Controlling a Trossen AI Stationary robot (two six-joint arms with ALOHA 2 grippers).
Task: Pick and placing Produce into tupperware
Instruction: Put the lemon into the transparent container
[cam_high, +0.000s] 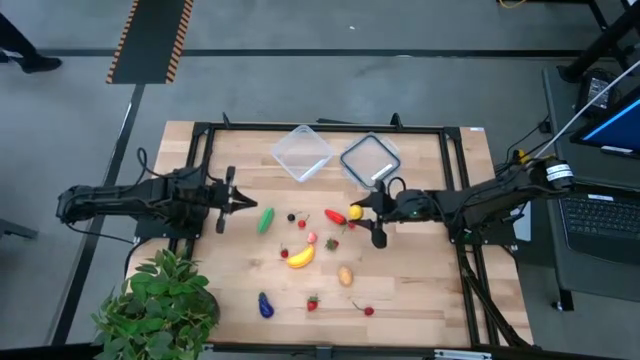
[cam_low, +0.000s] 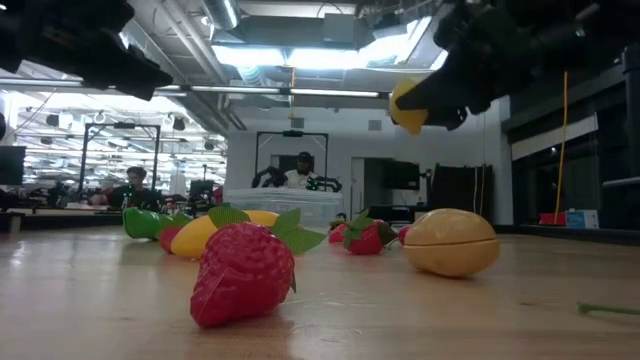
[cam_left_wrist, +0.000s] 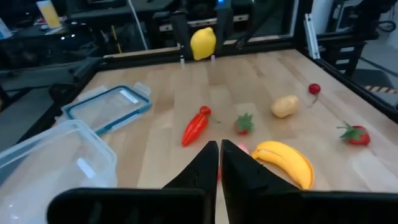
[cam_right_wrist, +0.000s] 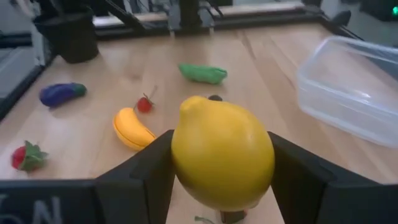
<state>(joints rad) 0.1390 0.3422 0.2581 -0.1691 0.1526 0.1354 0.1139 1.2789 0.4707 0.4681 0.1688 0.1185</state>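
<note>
1. The right gripper (cam_high: 357, 213) is clenching a yellow lemon (cam_right_wrist: 222, 152) between its fingers, lifted clear of the table (cam_high: 420, 290).
2. The tupperware (cam_high: 301, 152) is lying just up-table and leftward from that lemon, beside the flat lid (cam_high: 369, 160); the right arm is nearer to it.
3. The left gripper (cam_high: 236, 203) is waiting with fingers pressed together near the green piece (cam_high: 265, 220).
4. The lid is bearing a white label, but no writing is reading clearly.
5. The remaining produce is lying scattered mid-table.

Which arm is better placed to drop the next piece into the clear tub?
Right. The right gripper already clamps the yellow toy lemon above the table, near the clear square plastic tub. The left gripper is shut, empty.
</note>
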